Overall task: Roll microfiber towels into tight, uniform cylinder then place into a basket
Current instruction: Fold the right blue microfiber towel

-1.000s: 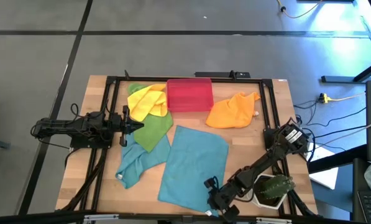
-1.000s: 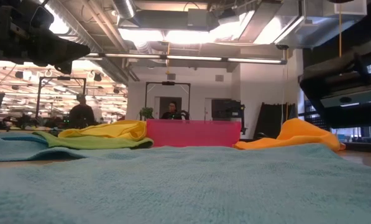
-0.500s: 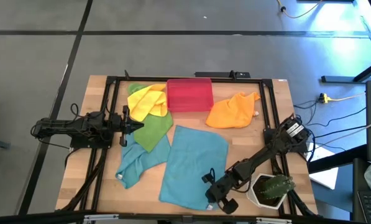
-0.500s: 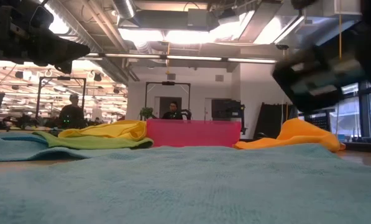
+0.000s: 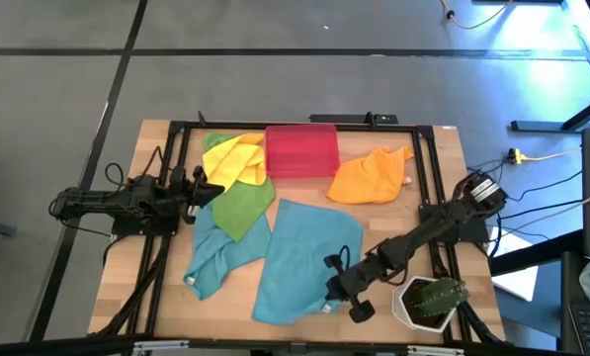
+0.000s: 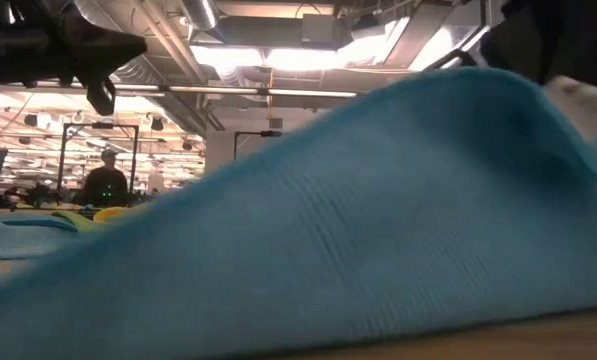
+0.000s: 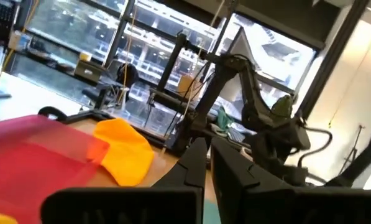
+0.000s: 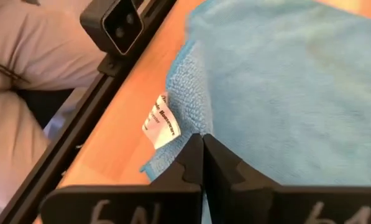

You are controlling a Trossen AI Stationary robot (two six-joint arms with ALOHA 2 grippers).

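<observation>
A large teal-blue towel lies spread on the table's near middle. Its near right corner is raised and fills the low view. My right gripper is shut on that corner. A second teal-blue towel, a green one, a yellow one and an orange one lie crumpled around the red-pink basket at the far middle. My left gripper is shut and empty above the green towel's left edge. My right gripper pinches the large teal-blue towel at its right edge between its two fingers, close to the near right corner and beside the white label. The fingers slant down from the table's right far side. The corner is raised off the table; the rest lies flat.
A white hexagonal plant pot with a green plant stands at the near right corner, beside my right arm. A black frame runs around the table. A person in light clothes shows beyond the near edge in the right wrist view.
My right gripper has gone from the near right edge toward the table's left and far side, onto the large teal-blue towel's near right corner. That corner has risen off the table and now blocks the low view; the rest of the towel has stayed flat.
</observation>
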